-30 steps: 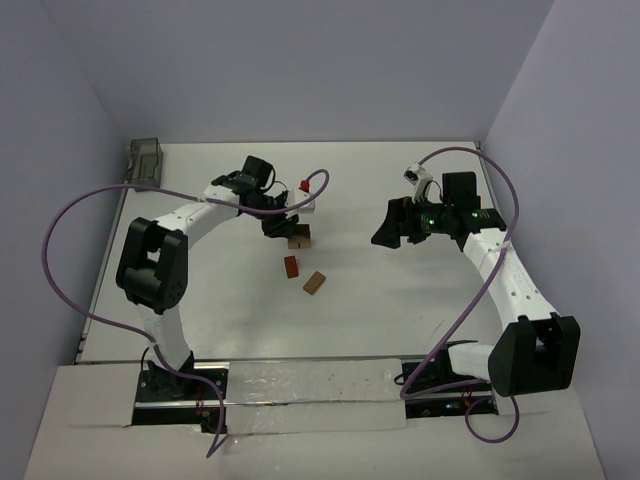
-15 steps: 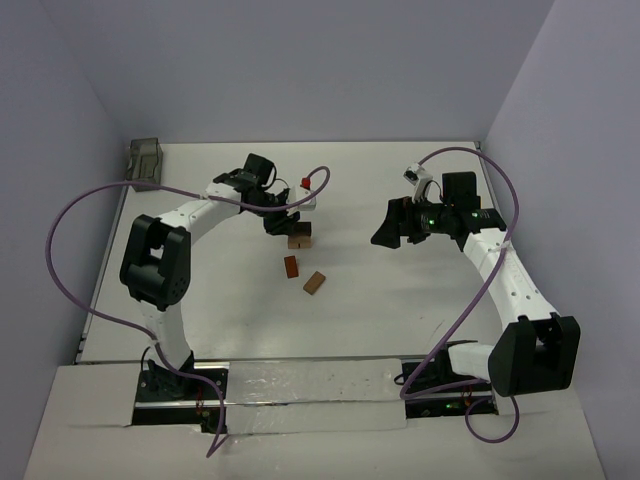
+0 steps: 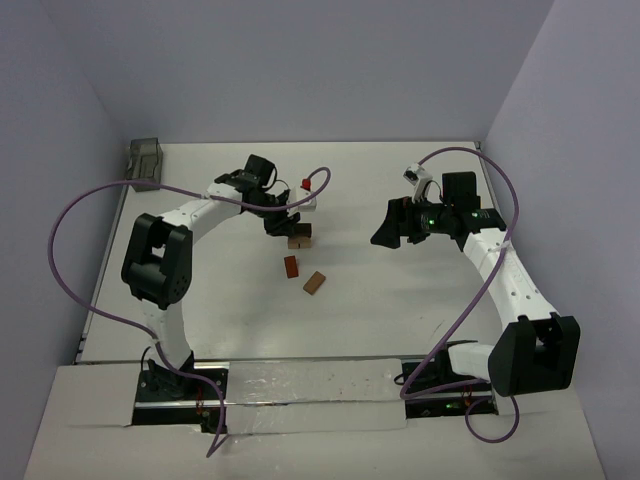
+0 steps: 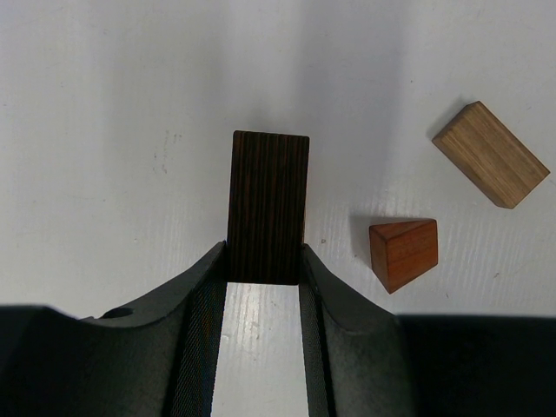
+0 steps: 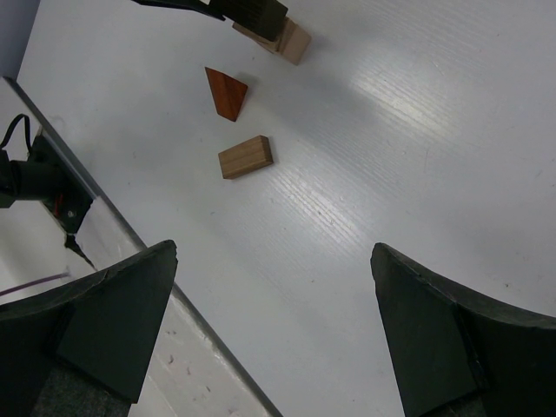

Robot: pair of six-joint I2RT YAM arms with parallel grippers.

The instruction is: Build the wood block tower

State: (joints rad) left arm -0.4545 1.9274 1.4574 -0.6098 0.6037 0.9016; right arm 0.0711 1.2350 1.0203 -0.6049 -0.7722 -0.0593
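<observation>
My left gripper (image 4: 265,261) is shut on a dark striped wood block (image 4: 267,207) and holds it by its near end. In the right wrist view the dark block (image 5: 256,10) sits on top of a light tan block (image 5: 291,41); I cannot tell if they touch. In the top view this stack (image 3: 300,240) is mid-table under the left gripper (image 3: 283,226). A reddish-brown wedge (image 4: 403,252) (image 3: 291,266) and a loose tan cuboid (image 4: 491,154) (image 3: 315,283) lie nearby on the table. My right gripper (image 5: 274,287) (image 3: 385,232) is open and empty, well right of the blocks.
A grey translucent container (image 3: 146,160) stands in the far left corner. A purple cable with a red and white connector (image 3: 304,188) loops just behind the left gripper. The table's front edge strip (image 5: 130,234) runs by the arm bases.
The left arm's elbow has shifted very slightly. The blocks and the right arm have not moved.
</observation>
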